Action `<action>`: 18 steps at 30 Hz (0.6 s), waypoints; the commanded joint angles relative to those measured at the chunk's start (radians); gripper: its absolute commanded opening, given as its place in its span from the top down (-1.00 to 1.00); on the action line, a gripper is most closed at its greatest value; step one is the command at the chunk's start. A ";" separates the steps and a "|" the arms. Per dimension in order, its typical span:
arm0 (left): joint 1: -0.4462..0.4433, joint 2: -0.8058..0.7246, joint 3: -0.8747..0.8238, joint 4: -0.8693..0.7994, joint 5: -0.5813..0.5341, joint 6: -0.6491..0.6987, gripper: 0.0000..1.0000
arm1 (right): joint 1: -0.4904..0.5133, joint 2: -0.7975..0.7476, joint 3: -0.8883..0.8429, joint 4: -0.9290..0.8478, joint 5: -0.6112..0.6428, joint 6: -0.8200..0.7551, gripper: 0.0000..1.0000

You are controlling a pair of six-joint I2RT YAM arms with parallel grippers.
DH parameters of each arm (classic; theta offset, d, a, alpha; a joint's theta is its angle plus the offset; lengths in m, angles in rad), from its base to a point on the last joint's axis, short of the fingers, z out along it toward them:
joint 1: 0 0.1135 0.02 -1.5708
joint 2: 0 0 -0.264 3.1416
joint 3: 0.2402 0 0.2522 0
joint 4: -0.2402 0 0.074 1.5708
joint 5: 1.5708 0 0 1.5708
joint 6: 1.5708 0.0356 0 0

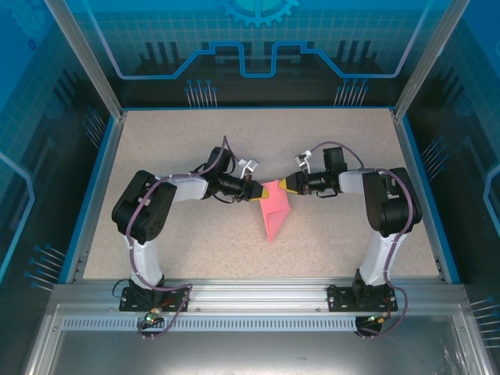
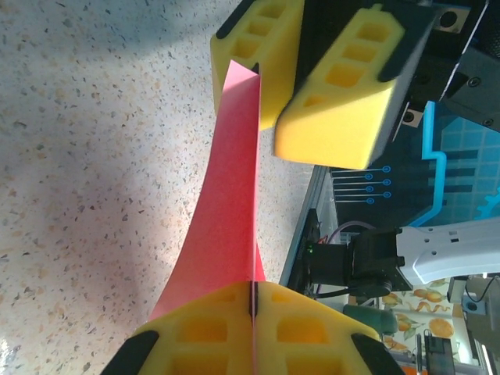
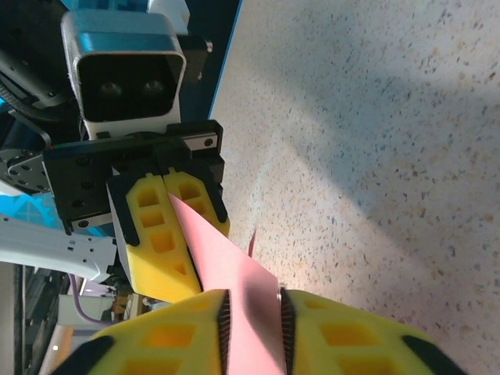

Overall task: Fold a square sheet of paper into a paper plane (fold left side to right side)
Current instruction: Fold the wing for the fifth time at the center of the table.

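Top: left gripper [image 1: 254, 190] and right gripper [image 1: 283, 187] meet over the table [image 1: 195, 250] centre, folded pink paper [image 1: 275, 215] between them, tip pointing near; left wrist: left fingers [image 2: 203, 332] clamped on paper edge; right wrist: right fingers [image 3: 344, 344] narrow, paper between, grip unclear.

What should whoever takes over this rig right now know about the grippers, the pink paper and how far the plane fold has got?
Left gripper: fingers shut on one edge of the pink paper.
Right gripper: fingers straddle the opposite edge with a gap showing; not yet clamped.
Paper: over the middle of the table, folded into a narrow shape pointing toward the arm bases, its upper part raised between the grippers.
Done: some folds. Left: secure the right grip and crease the remaining folds; how many remain cannot be told.
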 commanded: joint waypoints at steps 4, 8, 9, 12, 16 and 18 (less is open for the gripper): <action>-0.007 -0.004 0.038 -0.086 -0.001 0.070 0.77 | 0.015 -0.026 0.024 -0.083 -0.008 -0.044 0.92; -0.007 -0.051 0.038 -0.182 -0.144 0.123 0.21 | 0.016 -0.043 0.028 -0.139 0.059 -0.030 1.00; -0.007 -0.072 0.034 -0.204 -0.192 0.136 0.08 | 0.018 -0.045 0.038 -0.178 0.083 -0.034 1.00; -0.007 -0.146 0.012 -0.253 -0.328 0.164 -0.06 | 0.024 -0.044 0.062 -0.290 0.162 -0.045 1.00; -0.054 -0.247 0.031 -0.411 -0.517 0.267 -0.08 | 0.029 -0.037 0.076 -0.350 0.255 0.010 1.00; -0.123 -0.273 0.067 -0.525 -0.623 0.330 -0.09 | 0.029 -0.029 0.082 -0.349 0.290 0.066 1.00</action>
